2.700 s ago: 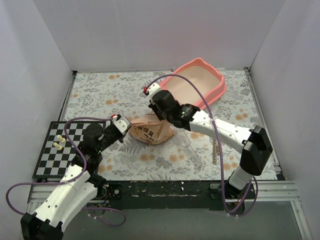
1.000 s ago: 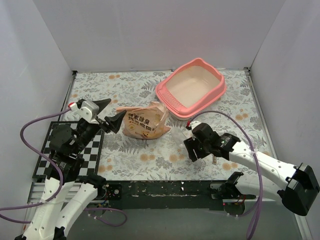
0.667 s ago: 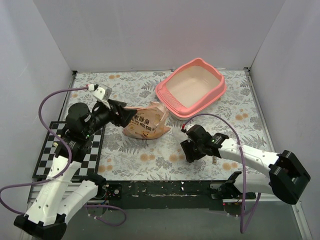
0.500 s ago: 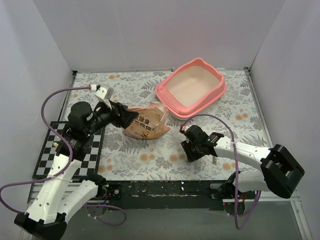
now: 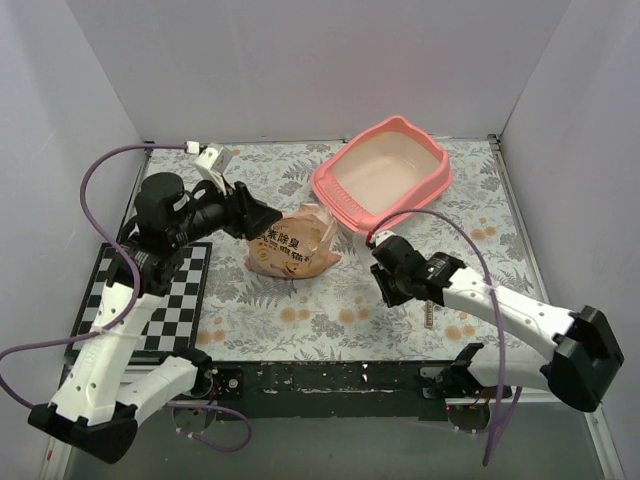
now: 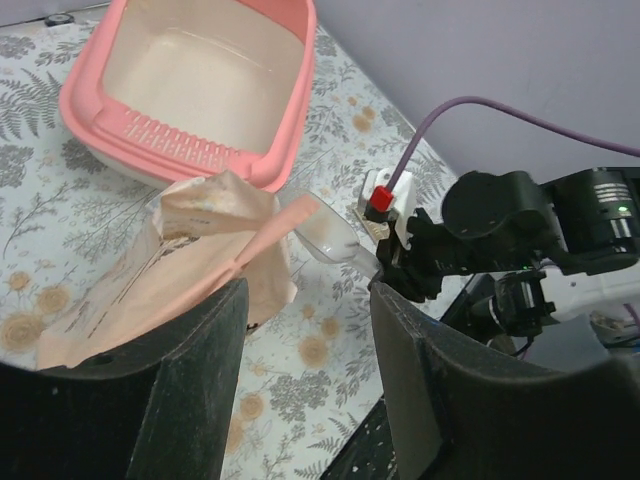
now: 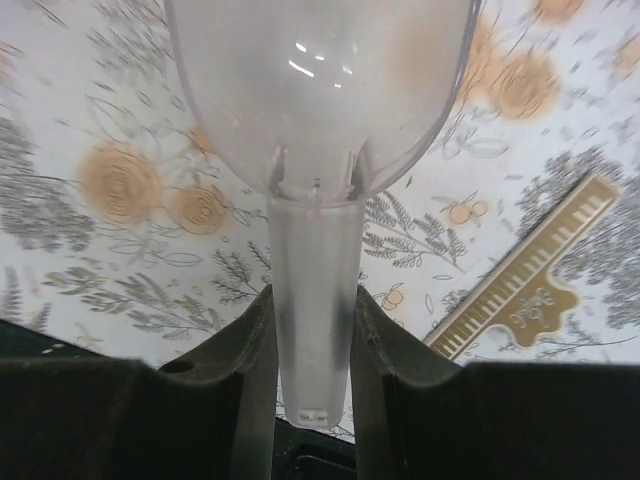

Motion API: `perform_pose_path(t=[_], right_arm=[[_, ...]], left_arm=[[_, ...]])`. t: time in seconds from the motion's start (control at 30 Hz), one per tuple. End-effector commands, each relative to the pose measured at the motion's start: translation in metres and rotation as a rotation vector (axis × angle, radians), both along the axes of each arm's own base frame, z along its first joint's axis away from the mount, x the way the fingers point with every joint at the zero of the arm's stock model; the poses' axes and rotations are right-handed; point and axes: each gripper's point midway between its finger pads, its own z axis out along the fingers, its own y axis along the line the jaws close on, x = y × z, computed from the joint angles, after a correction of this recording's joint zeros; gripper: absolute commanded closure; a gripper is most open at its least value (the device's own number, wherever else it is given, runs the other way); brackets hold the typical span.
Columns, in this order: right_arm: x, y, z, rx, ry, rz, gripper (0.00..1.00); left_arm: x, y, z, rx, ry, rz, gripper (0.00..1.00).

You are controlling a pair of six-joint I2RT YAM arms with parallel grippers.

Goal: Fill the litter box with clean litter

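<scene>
The pink litter box (image 5: 385,175) sits at the back right with a bare cream inside; it also shows in the left wrist view (image 6: 200,80). No clean litter is in view. The orange-peach bag (image 5: 293,245) lies mid-table, its torn top toward the box. My left gripper (image 5: 268,220) is open and empty, hovering over the bag's left side (image 6: 180,260); its fingers (image 6: 190,400) frame the view. My right gripper (image 5: 383,262) is shut on the handle of the clear scoop (image 7: 320,90), held above the mat just right of the bag. The scoop (image 6: 330,235) looks empty.
A black-and-white checkerboard (image 5: 130,300) lies at the front left. A thin gold ruler-like strip (image 5: 427,305) lies on the floral mat below the right gripper, and also shows in the right wrist view (image 7: 520,290). White walls close in three sides.
Both grippers left the bag. My right arm swung down to the scoop, closed on its handle and lifted it. My left arm rose and returned over the bag, open.
</scene>
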Motion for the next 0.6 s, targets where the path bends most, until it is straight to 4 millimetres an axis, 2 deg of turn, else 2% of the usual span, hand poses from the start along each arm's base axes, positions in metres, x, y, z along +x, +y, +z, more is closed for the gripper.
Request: perform_pose_path(t=[0.0, 0.03, 0.13, 0.2, 0.4, 0.57], right_arm=[[0.022, 0.015, 0.102, 0.126, -0.216, 0.061, 0.99], [0.023, 0.021, 0.125, 0.167, -0.262, 0.107, 0.99], [0.019, 0.038, 0.186, 0.26, -0.365, 0.253, 0.99], [0.015, 0.043, 0.21, 0.273, -0.392, 0.323, 0.99], [0.013, 0.059, 0.238, 0.203, -0.389, 0.465, 0.99], [0.016, 0.073, 0.254, 0.153, -0.402, 0.532, 0.99]], left_arm=[[-0.008, -0.011, 0.02, -0.038, 0.097, -0.064, 0.49], [-0.003, -0.015, 0.021, -0.041, 0.135, -0.067, 0.49], [0.003, -0.024, 0.042, -0.055, 0.194, -0.101, 0.53], [0.006, -0.031, 0.054, -0.099, 0.212, -0.122, 0.55], [0.009, -0.055, 0.071, -0.225, 0.356, -0.228, 0.62], [0.011, -0.06, 0.079, -0.279, 0.397, -0.234, 0.62]])
